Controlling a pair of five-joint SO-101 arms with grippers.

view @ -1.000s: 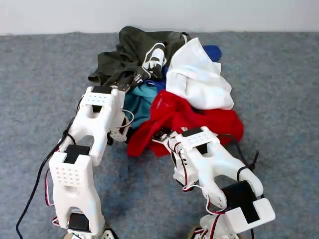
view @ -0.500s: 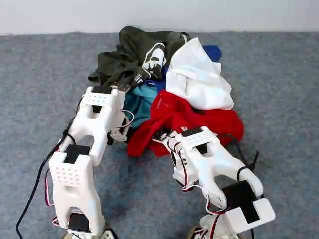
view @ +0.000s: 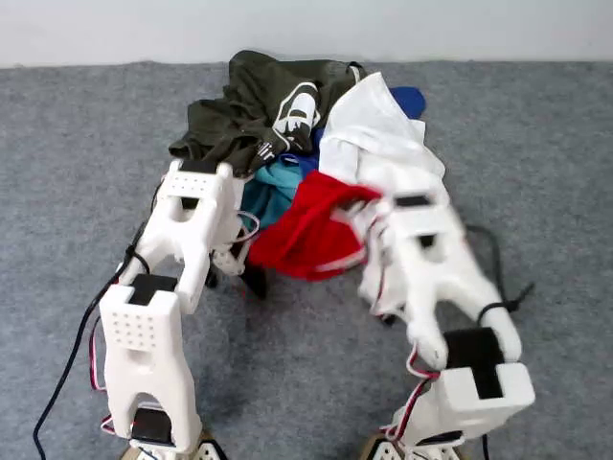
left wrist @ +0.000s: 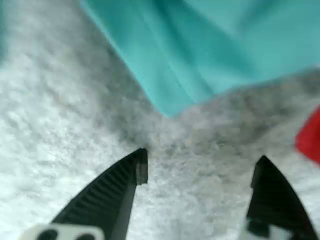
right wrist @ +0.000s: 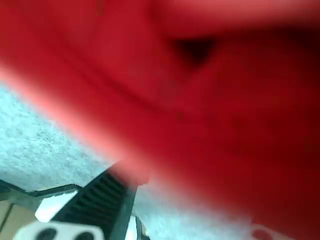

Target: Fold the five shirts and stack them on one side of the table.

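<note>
Grey carpet [view: 77, 144] covers the table, with the shirts heaped toward 12 o'clock. The dark green shirt [view: 249, 101] lies at the heap's 11, the white shirt [view: 383, 144] at 2, the blue shirt [view: 410, 98] at 1, the teal shirt [left wrist: 210, 45] in the middle and the red shirt [view: 306, 230] at 6. The left gripper [left wrist: 197, 170] hangs with its jaws wide over bare carpet, just beside the teal hem. The right gripper [view: 367, 216] is wide open against the red shirt.

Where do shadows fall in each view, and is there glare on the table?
High view: even light, no glare on the table; a soft shadow lies under the red shirt. Left wrist view: a grey shadow lies below the edge of the teal shirt. Right wrist view: a dark fold in the red shirt.
</note>
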